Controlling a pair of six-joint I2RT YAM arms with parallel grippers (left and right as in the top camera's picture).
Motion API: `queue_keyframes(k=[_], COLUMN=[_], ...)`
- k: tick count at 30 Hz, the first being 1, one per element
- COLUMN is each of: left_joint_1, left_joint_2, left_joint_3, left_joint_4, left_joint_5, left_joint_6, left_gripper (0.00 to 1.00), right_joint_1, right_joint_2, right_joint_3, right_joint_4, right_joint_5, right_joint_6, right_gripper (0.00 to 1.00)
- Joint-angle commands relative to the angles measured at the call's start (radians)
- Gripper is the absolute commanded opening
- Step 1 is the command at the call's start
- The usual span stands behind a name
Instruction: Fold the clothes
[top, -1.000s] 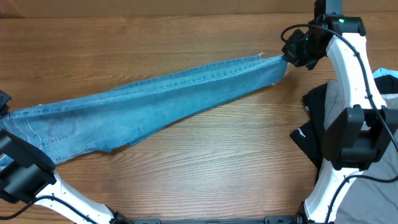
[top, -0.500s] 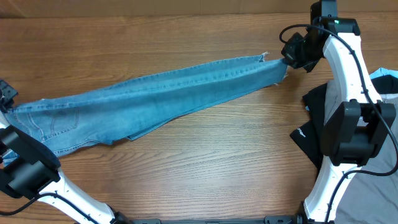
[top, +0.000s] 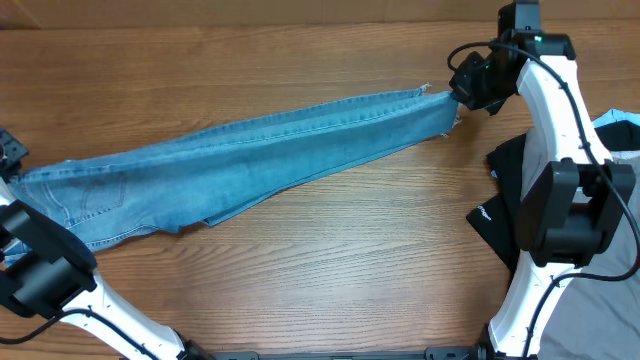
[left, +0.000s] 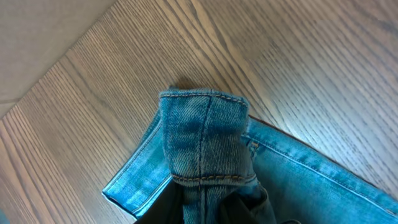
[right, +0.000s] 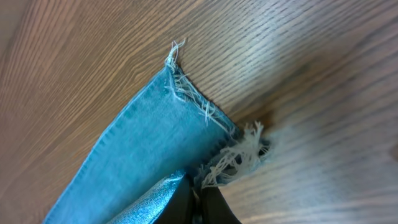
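The light-blue jeans (top: 250, 165) lie stretched across the wooden table, folded lengthwise, waist at the left and frayed hems at the upper right. My right gripper (top: 460, 98) is shut on the frayed ankle hem; its wrist view shows the dark fingers (right: 198, 202) pinching the denim (right: 143, 149) beside white threads. My left gripper (top: 10, 165) is at the far left edge, slightly open around the waistband; its wrist view shows the stitched waistband fold (left: 202, 140) bunched between the dark jaws (left: 205, 208).
A pile of black and grey garments (top: 510, 210) lies at the right, under the right arm, with a light-blue cloth (top: 620, 125) at the right edge. The wooden table (top: 330, 270) extends in front of the jeans.
The jeans have hardly moved. The right gripper barely moved.
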Motion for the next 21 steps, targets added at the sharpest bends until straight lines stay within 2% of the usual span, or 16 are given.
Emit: queue_keyframes(k=[1, 7, 8, 10, 11, 12, 13, 14, 15, 18, 21], left_joint_1=[0.010, -0.003, -0.003, -0.006, -0.008, -0.008, -0.009, -0.009, -0.009, -0.009, -0.009], left_joint_2=[0.052, 0.093, 0.095, 0.098, 0.098, 0.098, 0.098, 0.098, 0.098, 0.097, 0.095], left_joint_3=[0.021, 0.021, 0.021, 0.021, 0.021, 0.021, 0.021, 0.021, 0.021, 0.021, 0.022], left_joint_4=[0.016, 0.020, 0.022, 0.031, 0.039, 0.050, 0.061, 0.064, 0.067, 0.048, 0.024], left_joint_5=[-0.094, -0.095, -0.094, -0.092, -0.084, -0.074, -0.066, -0.064, -0.064, -0.064, -0.058], left_joint_6=[0.023, 0.018, 0.016, 0.009, 0.004, 0.003, 0.003, 0.003, 0.003, 0.046, 0.049], left_gripper=[0.18, 0.19, 0.21, 0.35, 0.41, 0.49, 0.60, 0.80, 0.93, 1.00, 1.00], right_joint_1=[-0.032, -0.019, -0.015, -0.003, 0.004, 0.009, 0.014, 0.017, 0.017, -0.004, -0.037], right_joint_2=[0.003, 0.003, 0.003, 0.003, 0.003, 0.004, 0.005, 0.004, 0.004, 0.003, 0.003], right_joint_3=[-0.051, -0.079, -0.079, -0.079, -0.079, -0.079, -0.079, -0.078, -0.078, -0.076, -0.076], right_joint_4=[0.075, 0.212, 0.229, 0.262, 0.282, 0.303, 0.323, 0.337, 0.351, 0.300, 0.197], right_joint_5=[0.060, 0.030, 0.030, 0.031, 0.031, 0.032, 0.042, 0.046, 0.045, 0.045, 0.045], right_joint_6=[0.019, 0.092, 0.097, 0.109, 0.113, 0.111, 0.103, 0.092, 0.078, -0.018, -0.085], right_gripper=[0.04, 0.04, 0.04, 0.07, 0.18, 0.50, 0.73, 0.88, 0.98, 1.00, 1.00])
